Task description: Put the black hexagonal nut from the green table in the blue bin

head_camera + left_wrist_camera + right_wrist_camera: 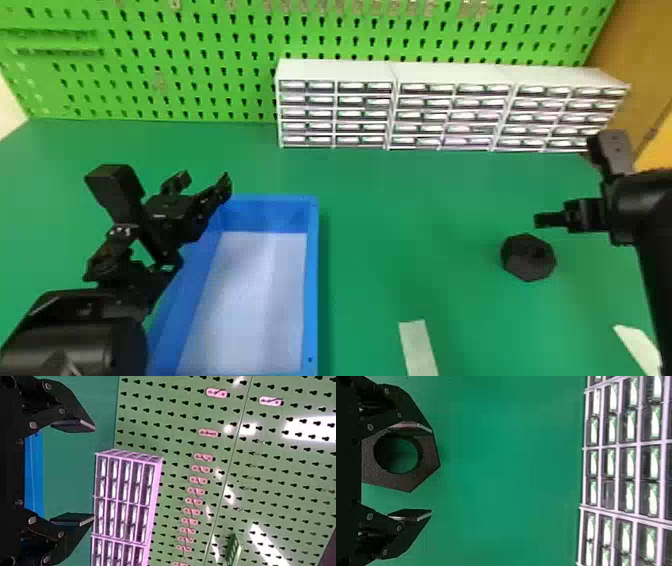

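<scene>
Black hexagonal nut [519,266], right side of desk [400,225] | likely stiff, light | grip opposite outer flats | right hand [431,472] open, empty | left hand [94,473] open

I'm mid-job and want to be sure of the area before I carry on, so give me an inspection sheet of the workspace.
Surface: green table, matt-looking, no spill seen.
Job's things: black hexagonal nut lies on the table, right of the blue bin; bin upright, pale inside floor.
Clutter: two pale strips on the table, one between bin and nut, nearer the robot, the other farther right.
Grippers: left claw open, over the bin's left side; right claw open, by the nut, contact unclear.
Cables: nothing seen.
Surroundings: white drawer units and a green pegboard behind.
</scene>
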`<state>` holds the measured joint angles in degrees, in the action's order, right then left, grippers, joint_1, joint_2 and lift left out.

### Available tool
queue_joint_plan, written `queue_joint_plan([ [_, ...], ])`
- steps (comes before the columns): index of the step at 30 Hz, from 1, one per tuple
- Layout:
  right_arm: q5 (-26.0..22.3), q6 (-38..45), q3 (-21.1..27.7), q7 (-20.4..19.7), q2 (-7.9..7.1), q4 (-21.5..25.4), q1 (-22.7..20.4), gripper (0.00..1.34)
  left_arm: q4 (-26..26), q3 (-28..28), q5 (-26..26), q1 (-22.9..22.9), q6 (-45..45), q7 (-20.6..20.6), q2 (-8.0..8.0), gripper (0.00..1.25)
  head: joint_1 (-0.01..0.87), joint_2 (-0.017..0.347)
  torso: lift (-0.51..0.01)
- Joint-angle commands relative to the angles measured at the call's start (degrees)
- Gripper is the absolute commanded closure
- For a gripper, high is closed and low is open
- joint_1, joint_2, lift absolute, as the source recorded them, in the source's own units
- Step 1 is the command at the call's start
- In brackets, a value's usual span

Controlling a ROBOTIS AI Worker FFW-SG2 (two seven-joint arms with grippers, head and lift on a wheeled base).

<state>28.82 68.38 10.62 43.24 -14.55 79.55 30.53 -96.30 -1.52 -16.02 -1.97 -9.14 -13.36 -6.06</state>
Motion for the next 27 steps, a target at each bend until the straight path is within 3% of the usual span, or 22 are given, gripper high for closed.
queue_joint_plan([
  [1,0.9,0.4,-0.5,0.0,0.04,-0.7,0.1,0.53,0.0,-0.1,-0.1,0.0,0.0,0.0,0.0,0.46,0.691,0.009,-0.097],
  [27,4.3,-1.6,2.8,0.0,0.92,-1.3,-1.7,0.53,0.1,-0.4,-0.6,0.1,0.0,0.0,0.0,0.46,0.691,0.009,-0.097],
])
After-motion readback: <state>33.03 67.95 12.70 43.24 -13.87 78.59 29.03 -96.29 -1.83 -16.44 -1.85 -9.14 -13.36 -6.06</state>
